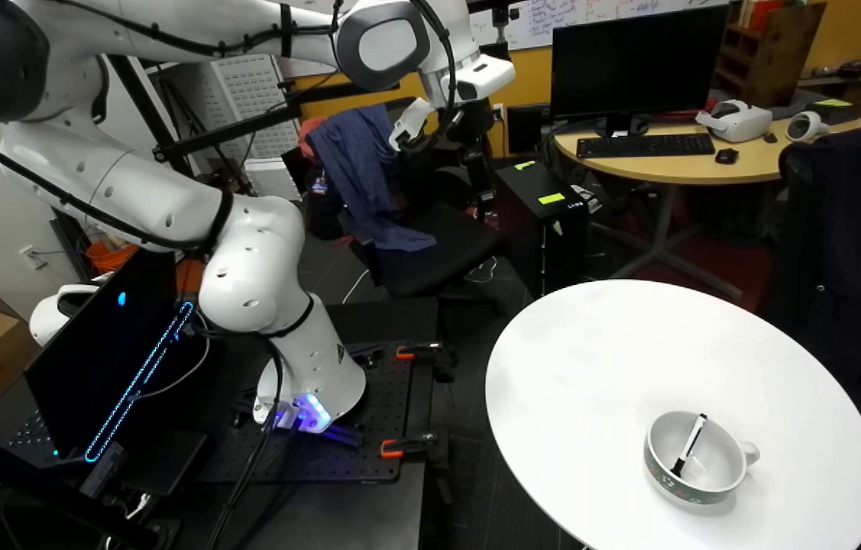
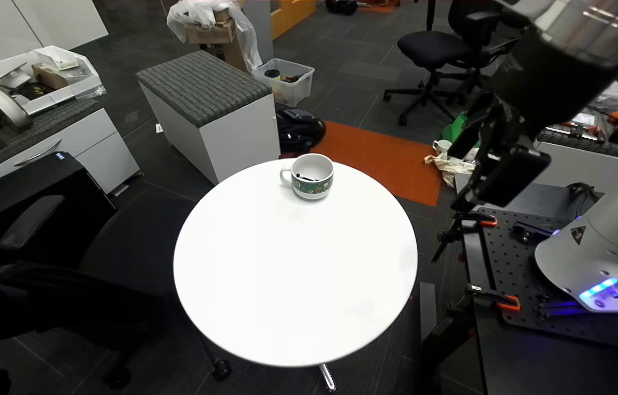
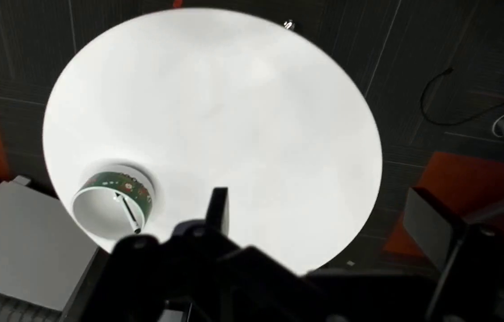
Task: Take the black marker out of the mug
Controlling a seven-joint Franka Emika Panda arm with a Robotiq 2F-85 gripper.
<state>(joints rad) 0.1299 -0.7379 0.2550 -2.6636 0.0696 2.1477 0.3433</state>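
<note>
The mug (image 1: 684, 489) is squat and white with a green patterned band and a side handle. It stands upright near the table's edge and also shows in an exterior view (image 2: 311, 187) and in the wrist view (image 3: 137, 190). The black marker (image 1: 690, 445), with a white-and-black barrel and dark ends, lies slanted inside the mug. It also shows in an exterior view (image 2: 307, 179) and in the wrist view (image 3: 127, 213). My gripper (image 3: 321, 210) is open and empty, well above the table and apart from the mug, which is left of the fingers in the wrist view.
The round white table (image 1: 613, 367) carries the mug. A dark chair (image 1: 850, 229) stands beside it. A white cabinet with a grey cushioned top (image 2: 237, 140) is close to the table edge near the mug. The robot's black bench (image 2: 511, 351) has clamps along its edge.
</note>
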